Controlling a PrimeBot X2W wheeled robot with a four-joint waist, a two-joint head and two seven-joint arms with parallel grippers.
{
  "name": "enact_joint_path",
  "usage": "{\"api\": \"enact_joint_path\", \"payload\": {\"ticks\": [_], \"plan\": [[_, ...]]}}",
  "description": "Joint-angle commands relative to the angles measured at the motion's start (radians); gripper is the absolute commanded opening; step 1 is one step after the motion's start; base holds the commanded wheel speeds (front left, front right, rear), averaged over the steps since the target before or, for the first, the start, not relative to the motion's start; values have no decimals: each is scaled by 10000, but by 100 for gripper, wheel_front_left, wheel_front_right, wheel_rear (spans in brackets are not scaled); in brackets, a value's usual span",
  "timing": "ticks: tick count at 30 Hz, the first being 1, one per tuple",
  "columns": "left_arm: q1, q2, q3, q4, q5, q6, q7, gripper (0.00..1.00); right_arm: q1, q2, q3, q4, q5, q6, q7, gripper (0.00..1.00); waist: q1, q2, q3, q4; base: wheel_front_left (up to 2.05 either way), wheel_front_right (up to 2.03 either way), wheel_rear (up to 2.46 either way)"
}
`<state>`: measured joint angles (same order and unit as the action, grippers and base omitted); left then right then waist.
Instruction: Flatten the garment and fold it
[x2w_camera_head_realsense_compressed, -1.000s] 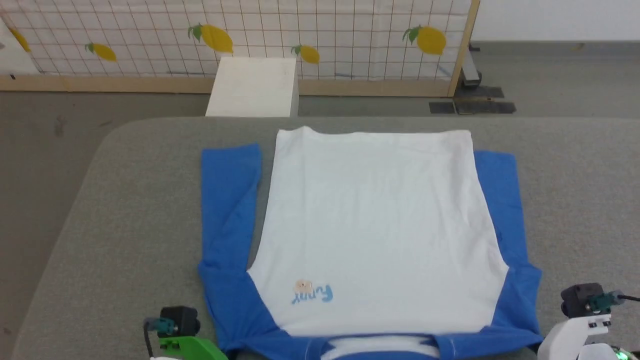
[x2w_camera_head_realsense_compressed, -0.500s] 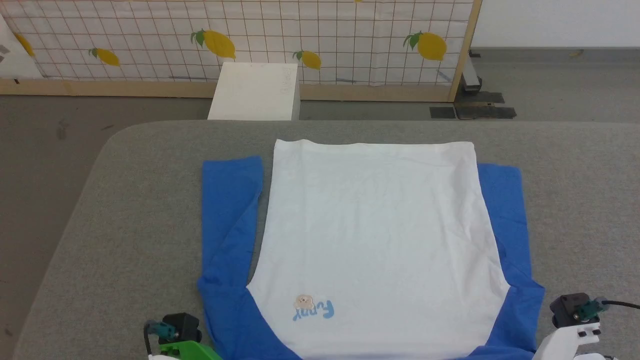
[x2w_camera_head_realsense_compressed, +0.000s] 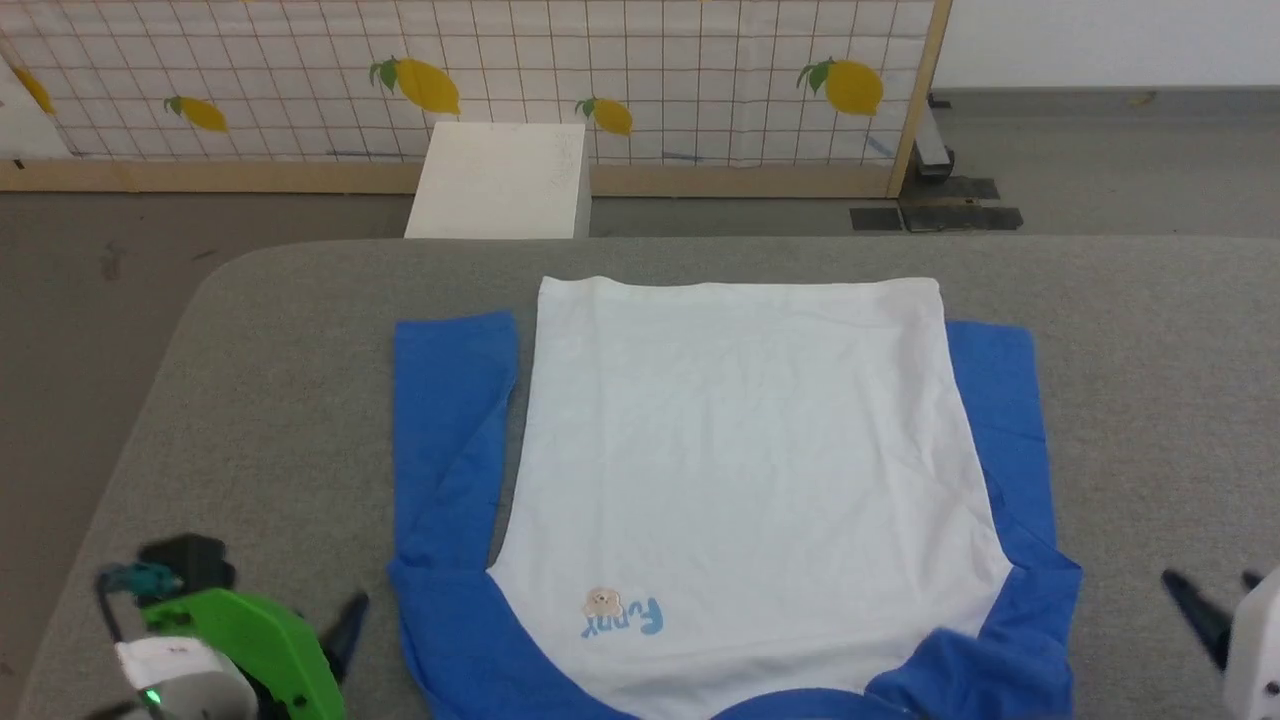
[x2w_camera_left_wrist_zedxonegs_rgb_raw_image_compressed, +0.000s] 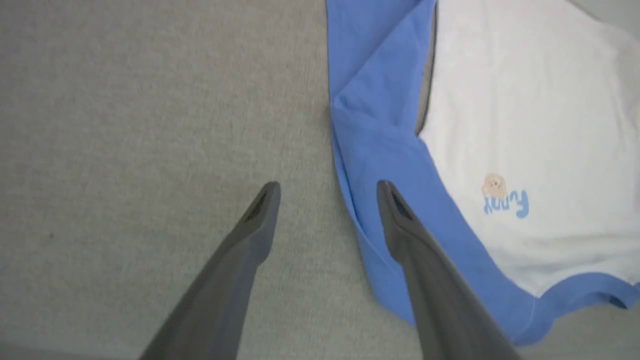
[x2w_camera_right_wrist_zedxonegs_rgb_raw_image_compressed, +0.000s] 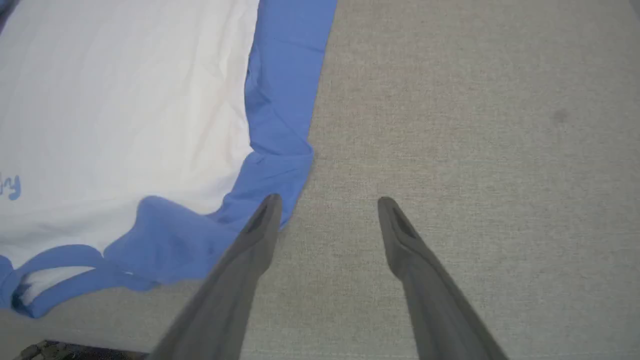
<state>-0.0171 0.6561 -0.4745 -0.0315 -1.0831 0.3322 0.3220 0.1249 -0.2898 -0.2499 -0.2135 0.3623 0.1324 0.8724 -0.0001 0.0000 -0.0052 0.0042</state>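
Observation:
The garment (x2w_camera_head_realsense_compressed: 740, 470) lies face up on the grey table (x2w_camera_head_realsense_compressed: 250, 400), hem at the far side and neckband toward me, with a blue sleeve along each side of the white body. Its small blue print (x2w_camera_left_wrist_zedxonegs_rgb_raw_image_compressed: 505, 200) sits near the left shoulder. The near right shoulder (x2w_camera_right_wrist_zedxonegs_rgb_raw_image_compressed: 165, 240) is bunched into a blue fold over the white. My left gripper (x2w_camera_left_wrist_zedxonegs_rgb_raw_image_compressed: 327, 186) hangs open just left of the garment's shoulder edge, its right finger over the blue fabric. My right gripper (x2w_camera_right_wrist_zedxonegs_rgb_raw_image_compressed: 328, 199) is open just right of the other shoulder. Both hold nothing.
A white box (x2w_camera_head_realsense_compressed: 495, 180) stands on the floor beyond the table's far edge, in front of a lemon-printed grid screen (x2w_camera_head_realsense_compressed: 600, 70) with a wooden frame. Bare grey table lies on both sides of the garment. The table's far left corner (x2w_camera_head_realsense_compressed: 215, 275) is rounded.
Both grippers have opened and swung outward from the garment's near shoulders, left going left and right going right. The right shoulder now lies bunched. The head view has shifted slightly.

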Motion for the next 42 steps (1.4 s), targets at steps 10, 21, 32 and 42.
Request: {"api": "enact_joint_path", "payload": {"ticks": [10,21,32,42], "plan": [[-831,-283,2088,-296,2123,-474,-5485,100,-2880,108,-1102,88,-458,-17,-60,100,1,0,1516,59,0,0,0],[-1182,-2067,4308,-1161,4732,-1894,-5835,100,-7255,609,-1229,3372,-2768,-17,-1036,100,1,0,3763,336,0,0,0],[-1560,-3270,5214,-960,5832,-3238,-5837,100,-8785,1026,-1530,5262,-4586,-17,-838,100,1,0,4982,884,0,0,0],[-1657,-3873,5662,-619,6358,-3906,-5837,100,-8765,1407,-1675,6200,-4610,-17,-581,100,1,0,5168,850,0,0,0]]}}
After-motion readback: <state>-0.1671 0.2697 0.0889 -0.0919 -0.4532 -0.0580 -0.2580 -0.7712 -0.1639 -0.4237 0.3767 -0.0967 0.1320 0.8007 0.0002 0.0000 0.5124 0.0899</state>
